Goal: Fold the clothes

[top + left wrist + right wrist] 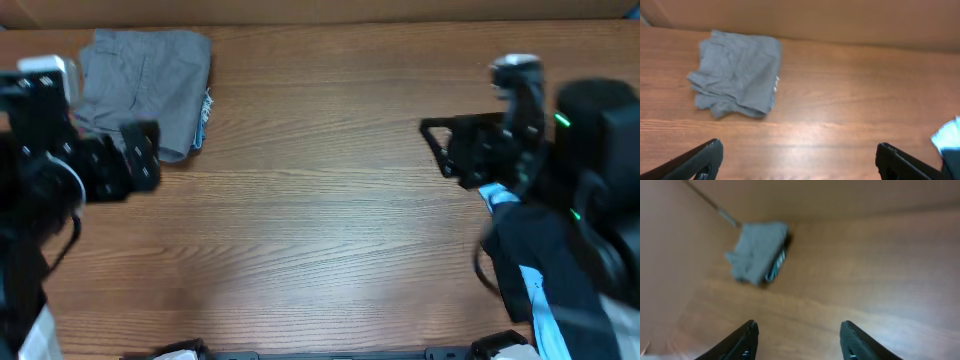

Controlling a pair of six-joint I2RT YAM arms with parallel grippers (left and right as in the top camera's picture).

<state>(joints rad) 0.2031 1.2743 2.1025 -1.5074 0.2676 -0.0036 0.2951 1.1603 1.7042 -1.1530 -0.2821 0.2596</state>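
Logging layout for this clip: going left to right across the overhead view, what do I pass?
The grey shorts → right gripper → black garment. The left gripper overlaps the shorts, so it is left out.

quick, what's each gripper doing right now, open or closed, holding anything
left gripper: open, holding nothing
right gripper: open, holding nothing

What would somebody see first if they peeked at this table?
Probably the grey shorts, lying in a folded bundle at the far left corner of the wooden table. Next come the two black grippers, both open and holding nothing: the left gripper right by the shorts, the right gripper across the table. A heap of black and light-blue clothes sits by the right edge.
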